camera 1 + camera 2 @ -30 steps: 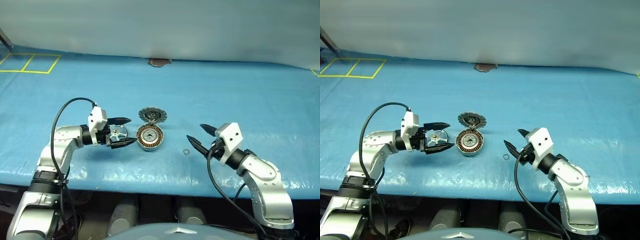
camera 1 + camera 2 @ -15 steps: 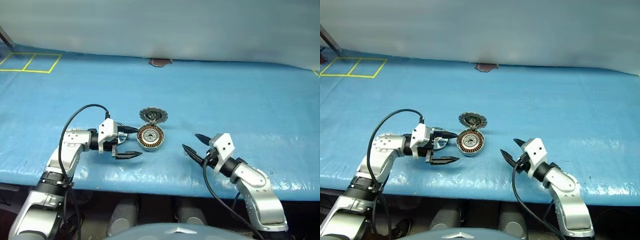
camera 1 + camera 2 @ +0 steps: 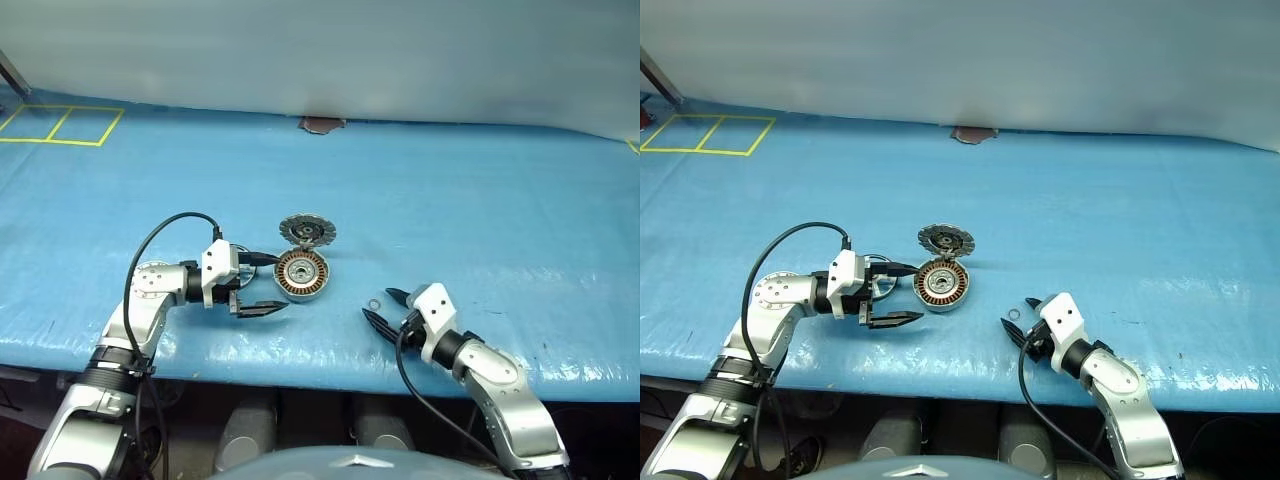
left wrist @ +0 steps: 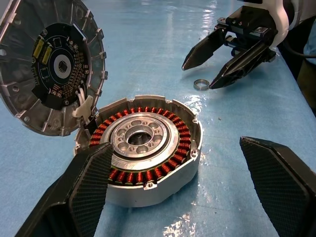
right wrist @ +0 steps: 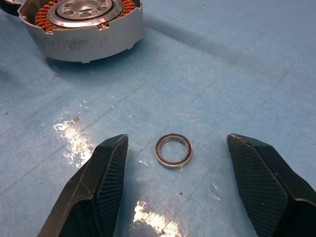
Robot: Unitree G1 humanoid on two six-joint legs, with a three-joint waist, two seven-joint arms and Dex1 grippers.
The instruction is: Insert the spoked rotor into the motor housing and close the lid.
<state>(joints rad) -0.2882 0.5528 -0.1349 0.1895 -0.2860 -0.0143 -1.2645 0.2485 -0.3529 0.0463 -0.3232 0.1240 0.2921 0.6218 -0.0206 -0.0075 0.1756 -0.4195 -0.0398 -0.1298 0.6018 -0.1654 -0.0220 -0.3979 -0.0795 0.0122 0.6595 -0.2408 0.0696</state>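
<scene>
The motor housing [image 3: 300, 274] sits on the blue table with its copper winding ring and silver hub exposed. Its lid [image 3: 307, 230] stands hinged open at the far edge, ribbed circuit face toward me. My left gripper [image 3: 282, 282] is open, low at the housing's left side, one finger on each side of it [image 4: 143, 143]. The spoked rotor [image 3: 878, 268] lies on the table under that gripper's base, mostly hidden. My right gripper [image 3: 381, 306] is open and low on the table, its fingers either side of a small metal ring [image 5: 173, 150].
The blue table cover [image 3: 480, 200] stretches wide behind and to the right of the parts. Yellow tape squares [image 3: 60, 125] mark the far left corner, and a brown patch [image 3: 318, 124] lies at the back edge. The table's front edge runs just below both grippers.
Both arms have sunk. The left gripper moved right to straddle the housing, leaving the rotor behind its base. The right gripper came down to flank the small ring.
</scene>
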